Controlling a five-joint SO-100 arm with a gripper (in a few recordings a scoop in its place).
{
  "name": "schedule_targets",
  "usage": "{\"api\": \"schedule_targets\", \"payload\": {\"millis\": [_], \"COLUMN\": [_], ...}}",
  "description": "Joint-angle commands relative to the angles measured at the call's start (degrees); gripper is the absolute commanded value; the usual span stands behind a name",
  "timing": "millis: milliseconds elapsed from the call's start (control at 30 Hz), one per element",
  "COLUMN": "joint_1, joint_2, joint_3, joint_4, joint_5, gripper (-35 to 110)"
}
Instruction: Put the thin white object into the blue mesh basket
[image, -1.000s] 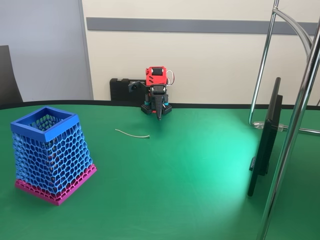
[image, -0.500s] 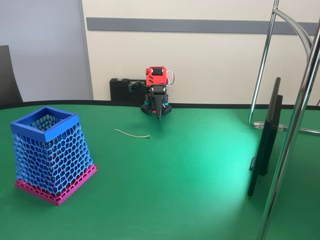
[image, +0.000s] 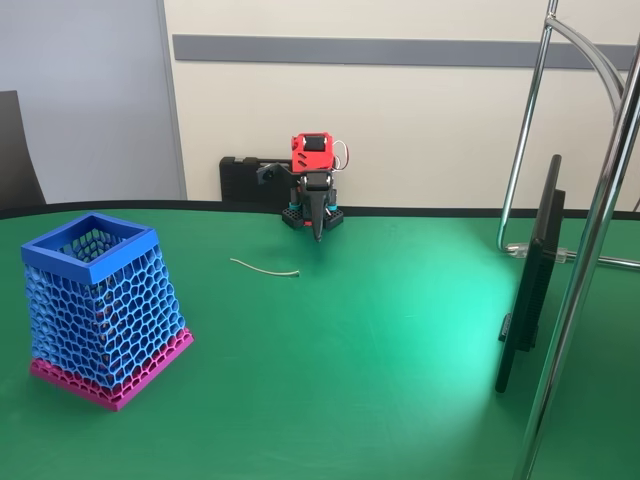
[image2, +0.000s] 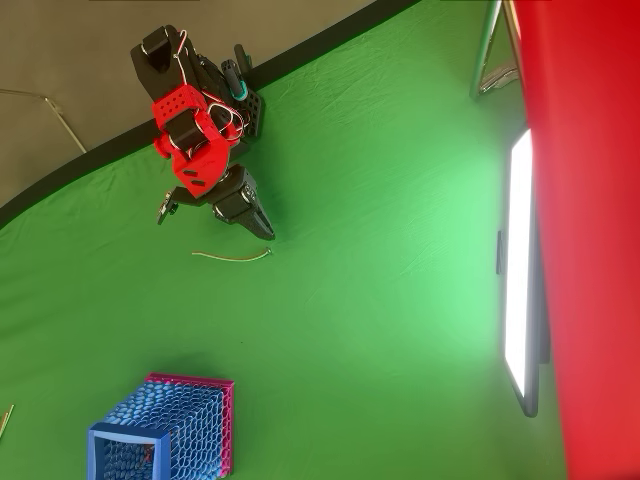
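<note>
- While you look across the green table (image: 380, 400) in the fixed view, the nearest task thing is the blue mesh basket (image: 100, 310), standing upright at the near left on its magenta base with its square rim open upward.
- In the overhead view that basket (image2: 165, 432) sits low at the left, well apart from the arm.
- At your near right stand a dark screen (image: 530, 280) seen edge-on and chrome stand tubes (image: 590, 250), both clear of the working area.
- Farther back, toward the middle of the table, you find the thin white object (image: 265, 267) lying flat on the cloth, slightly curved, outside the basket and well apart from it.
- From overhead the cord (image2: 232, 255) lies just beside the gripper's tip, not touching it.
- At the far edge the red and black arm (image: 314, 180) is folded, with the gripper (image: 318, 230) pointing down at the table, right of the cord and beyond it.
- Its jaws look pressed together to a single point (image2: 262, 228) and nothing is between them.
</note>
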Motion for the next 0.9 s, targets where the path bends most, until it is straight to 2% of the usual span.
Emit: {"api": "schedule_targets", "payload": {"millis": [0,533,867], "joint_1": [-0.7,-1.4,6.2], "joint_2": [0.4,-0.2,-7.8], "joint_3": [-3.3,-16.4,-22.5], "joint_4": [2.1,21.2,21.4], "joint_5": [0.8,3.0,3.4], "gripper": [1,1,1]}}
